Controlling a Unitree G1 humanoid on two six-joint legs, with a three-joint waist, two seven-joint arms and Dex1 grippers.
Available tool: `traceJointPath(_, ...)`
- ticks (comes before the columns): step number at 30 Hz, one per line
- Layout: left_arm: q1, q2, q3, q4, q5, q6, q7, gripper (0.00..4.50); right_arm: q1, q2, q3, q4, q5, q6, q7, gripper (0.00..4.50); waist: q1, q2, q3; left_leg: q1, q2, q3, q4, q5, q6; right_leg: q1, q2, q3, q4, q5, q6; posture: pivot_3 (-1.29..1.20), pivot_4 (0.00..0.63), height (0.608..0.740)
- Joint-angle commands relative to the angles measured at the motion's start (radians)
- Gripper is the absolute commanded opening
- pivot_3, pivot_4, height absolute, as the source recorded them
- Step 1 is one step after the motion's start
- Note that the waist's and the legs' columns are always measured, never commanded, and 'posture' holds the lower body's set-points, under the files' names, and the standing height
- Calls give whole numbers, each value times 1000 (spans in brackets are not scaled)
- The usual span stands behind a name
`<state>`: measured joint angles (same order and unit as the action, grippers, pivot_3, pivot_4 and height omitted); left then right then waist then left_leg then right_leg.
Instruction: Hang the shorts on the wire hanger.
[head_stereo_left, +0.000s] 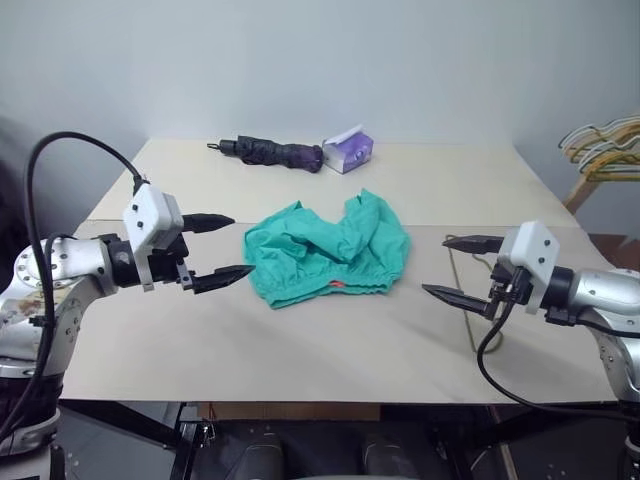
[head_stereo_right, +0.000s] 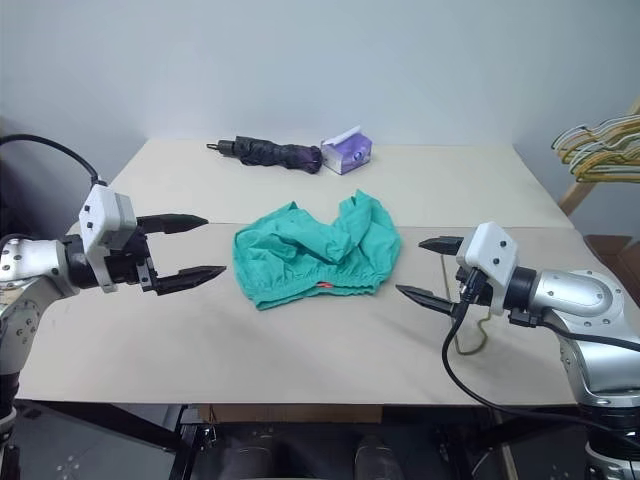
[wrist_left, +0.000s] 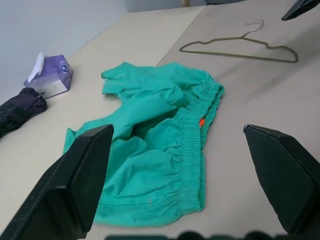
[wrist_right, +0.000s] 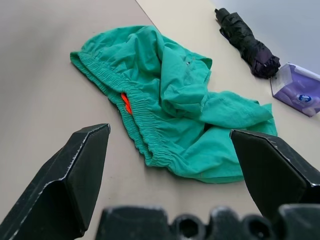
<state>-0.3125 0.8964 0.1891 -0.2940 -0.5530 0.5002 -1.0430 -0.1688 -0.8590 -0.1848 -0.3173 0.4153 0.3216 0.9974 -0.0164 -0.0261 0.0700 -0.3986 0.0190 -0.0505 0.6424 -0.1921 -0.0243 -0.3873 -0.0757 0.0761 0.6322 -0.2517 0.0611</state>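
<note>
Left wrist view: shorts (wrist_left: 155, 145) show an orange-red tag (wrist_left: 202, 122), lettering unreadable.

We see the shorts (head_stereo_left: 328, 250), teal-green soft cloth, lying crumpled mid-table (head_stereo_left: 300, 350), the gathered elastic waistband along the near edge with a small orange-red tag showing just inside it. The hanger (wrist_left: 240, 47), thin olive wire with a curved hook, lies flat on the table to the right of the shorts, apart from them.
</note>
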Motion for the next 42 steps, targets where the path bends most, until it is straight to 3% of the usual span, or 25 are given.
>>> traceJointPath(1, -28, 3, 4, 1, 1, -19, -6, 4500, 1, -16, -43, -36, 18, 9, -11, 4475, 0, 0, 0, 0, 0, 0, 0, 0, 0, 0, 0, 0, 0, 0, 0, 10, 44, 740)
traceJointPath(17, -27, 6, 11, -4, 0, -22, -7, 4500, -37, -20, 15, -82, -7, 42, -37, 4475, 1, 0, 4, 0, 0, 0, 0, 0, 0, 0, 0, 0, 0, 0, -1, 37, 49, 740)
traceJointPath(21, -25, 2, 17, -6, 2, -30, 0, 4500, -92, -18, 129, -93, -108, 52, -71, 4475, 1, 0, 5, 0, 0, 0, 0, 0, 0, 0, 0, 0, 0, 0, -1, 44, 55, 740)
traceJointPath(28, 24, 9, 44, -37, -2, -31, 9, 4500, -250, 91, 454, -80, -342, 144, -154, 4475, 2, 1, 11, -1, 0, 0, -1, 0, 0, -1, 0, 0, 0, -1, -1, 52, 62, 740)
traceJointPath(35, 25, 22, 50, -39, -2, -31, 4, 4500, -424, 250, 722, 174, -642, 186, -248, 4475, 3, -1, 14, -1, 0, 0, -1, 0, 0, -2, 0, 0, 0, 0, 0, 68, 55, 740)
traceJointPath(42, 28, 26, 62, -52, -13, -22, 8, 4500, -519, 286, 786, 390, -779, 93, -255, 2158, 10, -1, 14, -2, 0, -2, -2, 0, 0, -2, 0, -1, 0, 2, 4, 97, 53, 740)
